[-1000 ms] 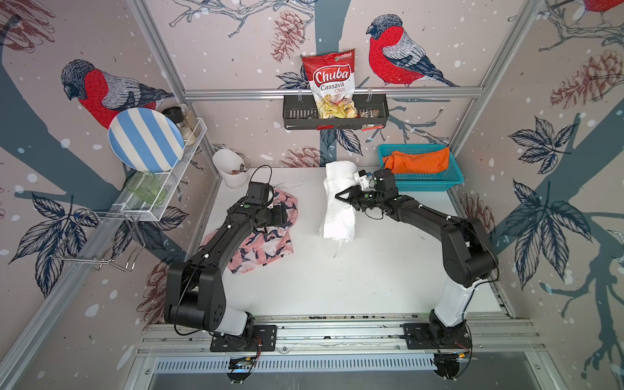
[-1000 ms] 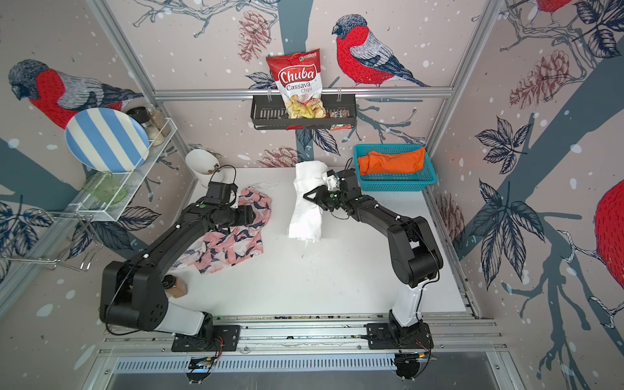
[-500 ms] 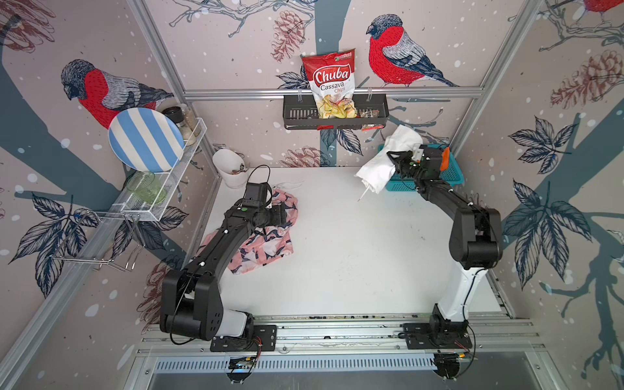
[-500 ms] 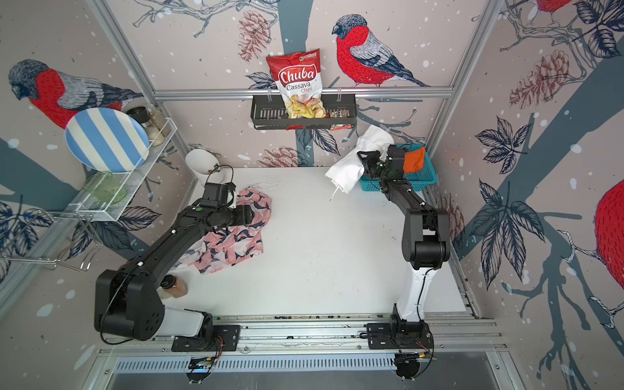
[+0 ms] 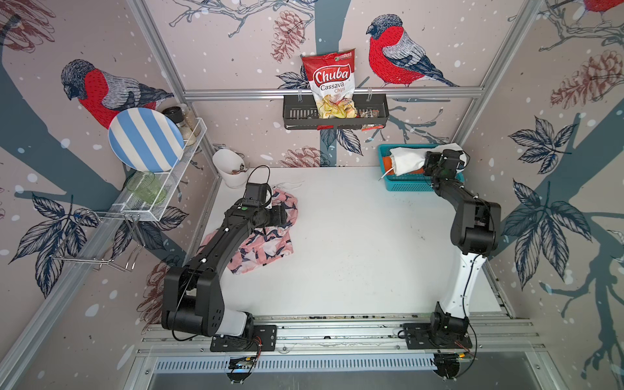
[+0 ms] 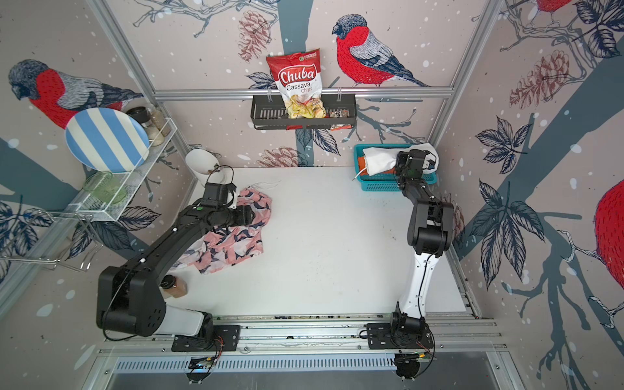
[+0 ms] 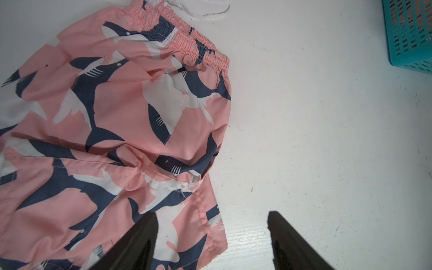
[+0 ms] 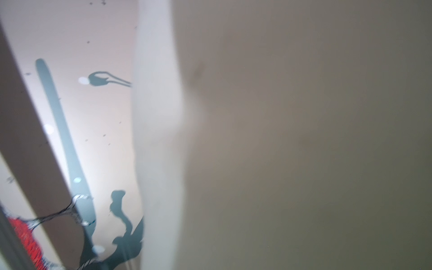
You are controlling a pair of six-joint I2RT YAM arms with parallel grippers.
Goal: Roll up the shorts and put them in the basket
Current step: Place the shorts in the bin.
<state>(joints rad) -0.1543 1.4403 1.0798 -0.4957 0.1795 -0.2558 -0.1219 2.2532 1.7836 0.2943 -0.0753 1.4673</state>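
The pink shorts with navy-and-white shapes lie crumpled on the table's left side. My left gripper hovers just over them, open. In the left wrist view its fingertips straddle a hem corner of the pink shorts. The white shorts lie as a loose roll across the teal basket at the back right, on top of the orange shorts. My right gripper sits over the basket, wrapped in white cloth, its jaws hidden. White cloth fills most of the right wrist view.
A white cup stands at the back left. A wire rack with a striped plate hangs on the left wall. A black shelf holds a chips bag on the back wall. A brown bottle stands by the left arm's base.
My right arm carried the white shorts from the middle of the table to the back right and down onto the basket. The left arm has barely moved.
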